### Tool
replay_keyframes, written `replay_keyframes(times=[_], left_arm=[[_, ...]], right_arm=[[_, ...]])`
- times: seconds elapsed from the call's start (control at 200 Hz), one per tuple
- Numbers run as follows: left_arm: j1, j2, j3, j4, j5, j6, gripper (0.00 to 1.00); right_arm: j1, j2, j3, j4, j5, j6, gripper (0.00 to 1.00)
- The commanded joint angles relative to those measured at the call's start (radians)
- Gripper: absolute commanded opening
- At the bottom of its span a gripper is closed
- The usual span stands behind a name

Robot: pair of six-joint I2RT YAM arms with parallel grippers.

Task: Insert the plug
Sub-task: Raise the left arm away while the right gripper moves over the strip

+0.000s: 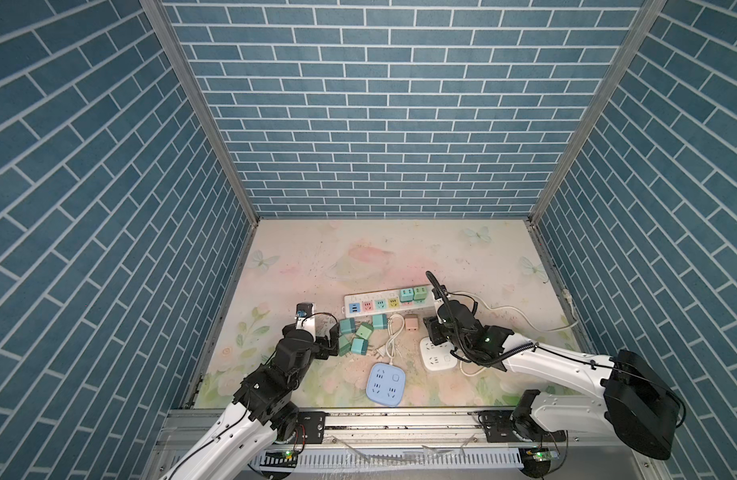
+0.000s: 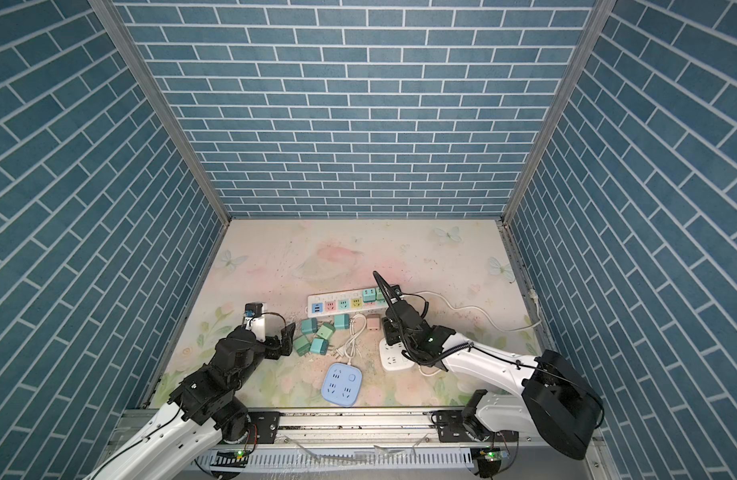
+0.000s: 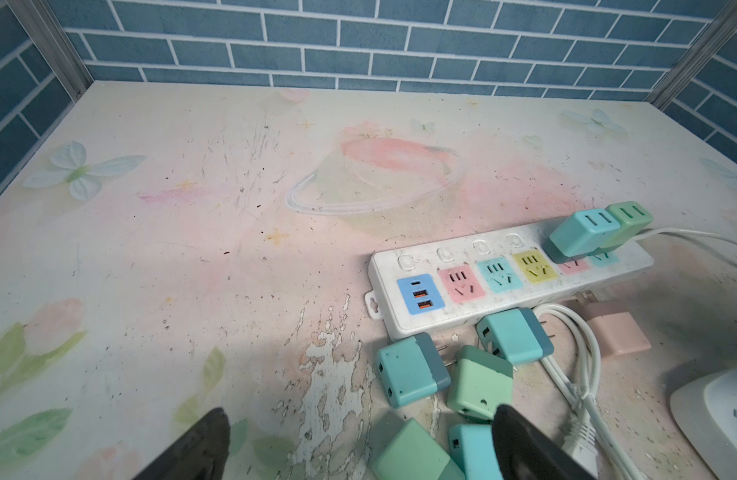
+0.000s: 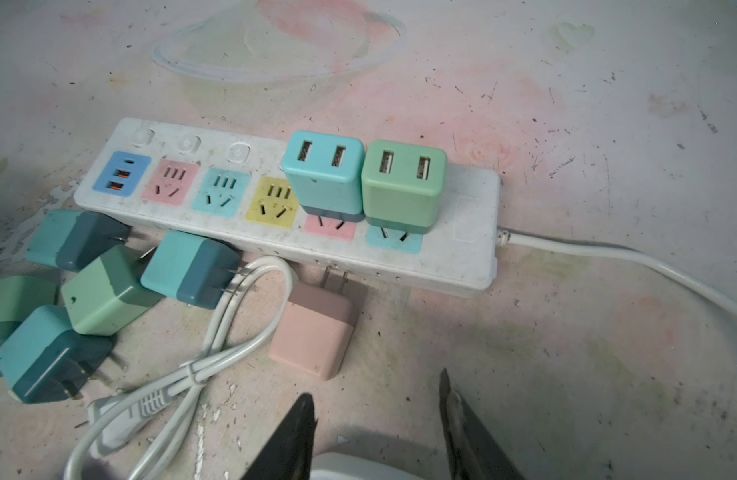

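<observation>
Right claw (image 4: pixel 377 386) is parted, empty, near the pink cube-shaped plastic plug (image 4: pixel 313 336) lying against the long white power strip (image 4: pixel 470 195); a crooked pinch could twist it off-line. Left claw (image 3: pixel 360 411) is gaping, empty too.

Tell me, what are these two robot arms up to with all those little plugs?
They are plugging charger cubes into the white power strip. A blue cube and a green cube already sit in it; a pink cube and five more cubes lie loose in front. Both claws are open and empty: the right claw hangs near the pink cube, the left claw by the others.
</observation>
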Motion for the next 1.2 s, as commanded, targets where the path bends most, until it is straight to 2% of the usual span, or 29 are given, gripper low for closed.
replay_keyframes(times=[0.0,0.245,0.645,1.195], left_arm=[[0.002,0.013,0.012,0.009,0.007,-0.006,1.00],[0.002,0.007,0.012,0.004,0.022,-0.006,1.00],[0.002,-0.005,0.007,0.003,0.031,-0.006,1.00],[0.002,-0.027,0.004,-0.005,0.039,-0.005,0.99]], right_arm=[[0.022,0.041,0.059,-0.037,0.023,-0.022,0.52],[0.059,0.185,0.190,-0.116,0.098,-0.051,0.52],[0.110,0.362,0.352,-0.220,0.158,-0.065,0.51],[0.135,0.464,0.443,-0.289,0.181,-0.061,0.51]])
